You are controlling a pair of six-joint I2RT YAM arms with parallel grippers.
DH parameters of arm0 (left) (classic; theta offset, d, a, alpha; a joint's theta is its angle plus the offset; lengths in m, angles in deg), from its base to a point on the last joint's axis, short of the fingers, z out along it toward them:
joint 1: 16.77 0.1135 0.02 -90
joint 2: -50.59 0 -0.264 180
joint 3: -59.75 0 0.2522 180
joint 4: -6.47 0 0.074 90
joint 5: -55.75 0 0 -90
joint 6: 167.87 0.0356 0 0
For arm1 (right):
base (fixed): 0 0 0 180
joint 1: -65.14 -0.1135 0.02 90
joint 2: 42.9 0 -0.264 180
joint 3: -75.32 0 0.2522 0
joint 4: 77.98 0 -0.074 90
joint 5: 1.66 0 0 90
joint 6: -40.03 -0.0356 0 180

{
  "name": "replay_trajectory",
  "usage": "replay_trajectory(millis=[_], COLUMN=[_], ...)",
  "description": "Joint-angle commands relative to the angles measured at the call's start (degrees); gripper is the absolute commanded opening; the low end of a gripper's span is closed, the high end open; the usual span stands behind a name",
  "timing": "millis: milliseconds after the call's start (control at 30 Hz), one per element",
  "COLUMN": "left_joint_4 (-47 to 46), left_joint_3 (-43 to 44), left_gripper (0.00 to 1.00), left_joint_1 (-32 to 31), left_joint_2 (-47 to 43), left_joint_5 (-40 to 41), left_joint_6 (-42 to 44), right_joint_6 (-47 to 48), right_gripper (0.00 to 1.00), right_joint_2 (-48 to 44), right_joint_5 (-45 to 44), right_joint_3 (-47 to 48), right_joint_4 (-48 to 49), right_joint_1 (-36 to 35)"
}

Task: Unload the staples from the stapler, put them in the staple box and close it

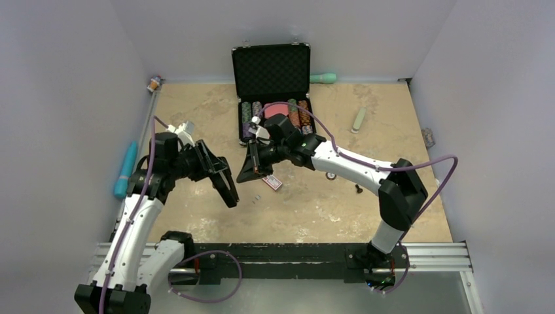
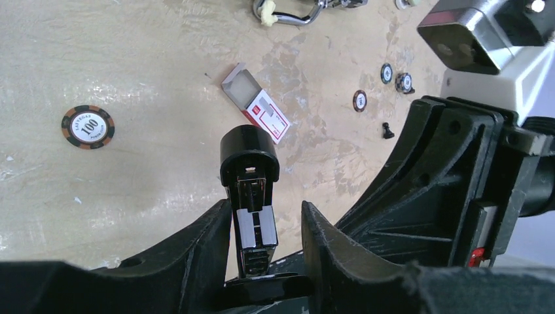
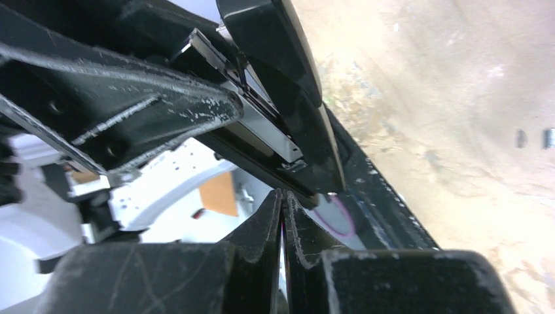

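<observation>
Above the table (image 1: 340, 216), left gripper (image 2: 265, 212) clamps the stapler (image 2: 249, 157) between its fingers; right gripper (image 3: 281, 196), fingers pressed together, sits just beside the stapler. Tiny staples (image 3: 548, 138) lie on the table nearby.

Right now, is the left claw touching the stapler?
Touching. The left wrist view shows the stapler standing inside the left claw, its side pressed against one finger.

**Three cameras, one bench**

The top camera looks down from high behind the near edge on the whole bench (image 1: 314, 216). The left wrist camera, close behind the left hand (image 2: 267, 208), faces mid-bench. The right wrist camera sits tighter behind the right hand (image 3: 283, 196). Both wrist views share the stapler (image 2: 249, 157); the top and left wrist views share the red-labelled box (image 1: 272, 182).
</observation>
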Motion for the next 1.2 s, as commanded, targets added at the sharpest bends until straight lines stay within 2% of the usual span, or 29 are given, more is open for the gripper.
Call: replay_trajectory(millis=[0,33,133,200,533,800,1033,1167], left_joint_4=[-0.9,-1.39,-2.99,-3.01,-3.59,-4.26,-3.57,-2.42], left_joint_3=[4.99,5.4,6.23,6.89,8.9,9.45,10.82,11.49], left_gripper=[0.0,0.0,0.0,0.0,0.0,0.0,0.0,0.0], left_joint_1=[-0.29,-0.29,-0.29,-0.29,-0.29,-0.29,-0.29,-0.29], left_joint_2=[3.27,4.11,6.03,7.03,9.01,9.41,9.62,9.55], left_joint_5=[-5.65,-6.9,-9.91,-10.68,-12.69,-13.61,-15.23,-16.16], left_joint_6=[1.68,1.41,0.77,0.74,-0.96,-1.97,-2.53,-2.44], right_joint_6=[13.02,13.75,14.23,14.17,15.66,15.75,15.3,13.38], right_gripper=[0.1,0.13,0.32,0.39,0.41,0.41,0.4,0.41], right_joint_2=[-0.99,-1.2,-1.41,-0.89,4.25,5.28,8.55,10.78], right_joint_5=[-4.93,-4.95,-4.58,-4.31,-4.6,-6.07,-12.63,-11.82], right_joint_3=[5.76,5.87,6.18,7.03,11.73,10.1,7.96,5.84], right_joint_4=[-8.3,-8.22,-6.37,-5.39,-6.41,-6.36,-11.89,-10.88], right_joint_1=[-0.03,-0.03,-0.03,-0.07,-0.11,-0.03,0.14,0.24])
